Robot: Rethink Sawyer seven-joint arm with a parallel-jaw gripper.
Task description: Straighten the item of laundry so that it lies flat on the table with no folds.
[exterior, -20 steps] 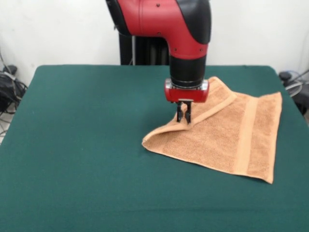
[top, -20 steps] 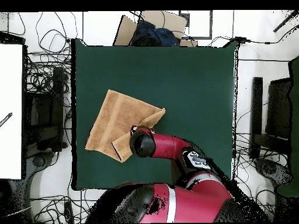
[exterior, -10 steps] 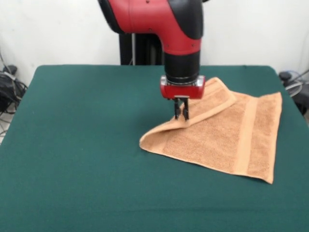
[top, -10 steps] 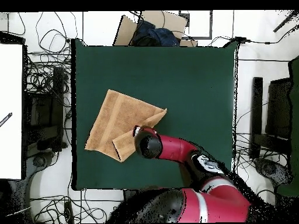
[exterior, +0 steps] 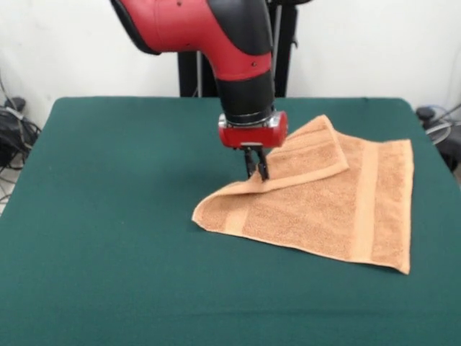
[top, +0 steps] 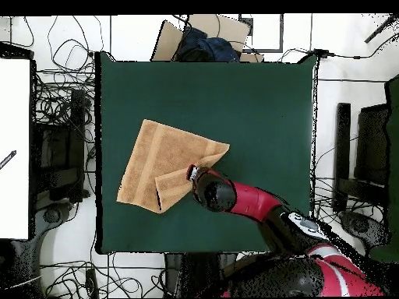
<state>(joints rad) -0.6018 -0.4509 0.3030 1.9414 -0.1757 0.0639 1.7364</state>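
the gripper [exterior: 256, 173] is pinched on the folded-over flap of the towel [exterior: 324, 213], lifting that edge so it can get peeled open across the table [exterior: 108, 216], fold's not out yet

Cloth on cloth, from my seat.
I see a nubby terry towel [exterior: 317, 209], a matt green fabric bench [exterior: 108, 216], and a glossy plastic arm [exterior: 209, 29].

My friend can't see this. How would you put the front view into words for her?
A red and black robot arm's tool pinches the raised fold of a small orange-tan terry towel, which lies partly doubled over itself on a dark green cloth-topped table.
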